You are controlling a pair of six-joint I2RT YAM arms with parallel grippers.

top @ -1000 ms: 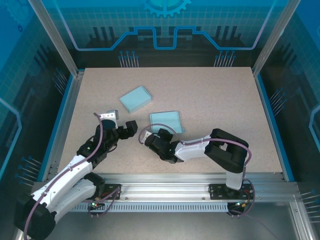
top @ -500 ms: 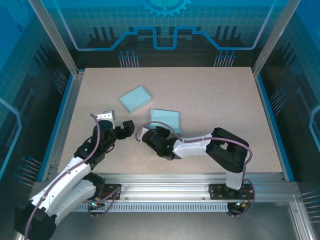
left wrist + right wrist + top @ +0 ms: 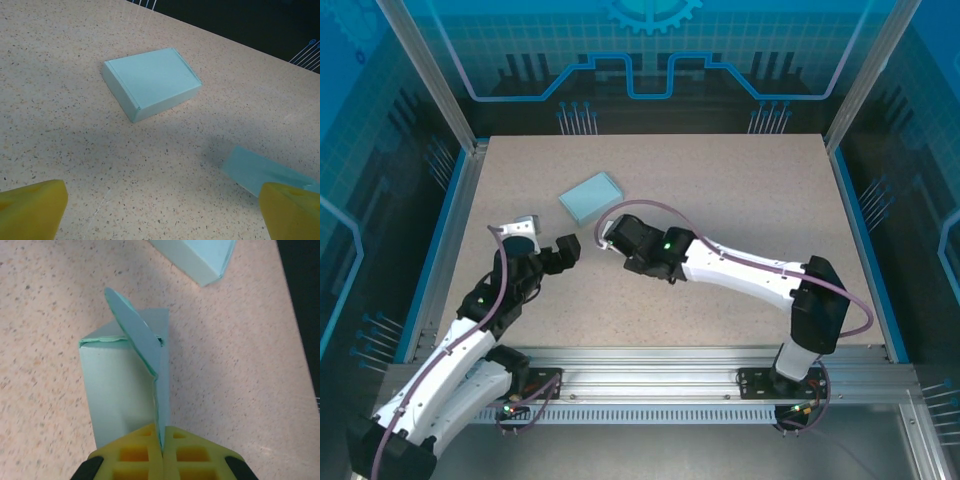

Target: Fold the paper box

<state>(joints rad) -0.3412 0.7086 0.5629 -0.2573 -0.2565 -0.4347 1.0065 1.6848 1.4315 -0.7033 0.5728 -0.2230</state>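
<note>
Above the speckled counter [image 3: 740,190], the right end effector [image 3: 161,440] clamps a flap of the pale-blue paper box [image 3: 117,390] while the left end effector [image 3: 160,215] gapes empty.

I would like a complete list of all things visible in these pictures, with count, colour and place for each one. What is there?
closed box: 1, light blue, lying flat on the far left-centre part of the table, apart from both grippers
half-folded box: 1, light blue, near the middle of the table, one flap standing up
table: 1, speckled beige, under everything
frame: 1, silver rails with blue panels, around the table
left gripper: 1, yellow fingers, open and holding nothing, on the near side of the closed box
right gripper: 1, yellow fingers, shut on the flap of the half-folded box
</note>
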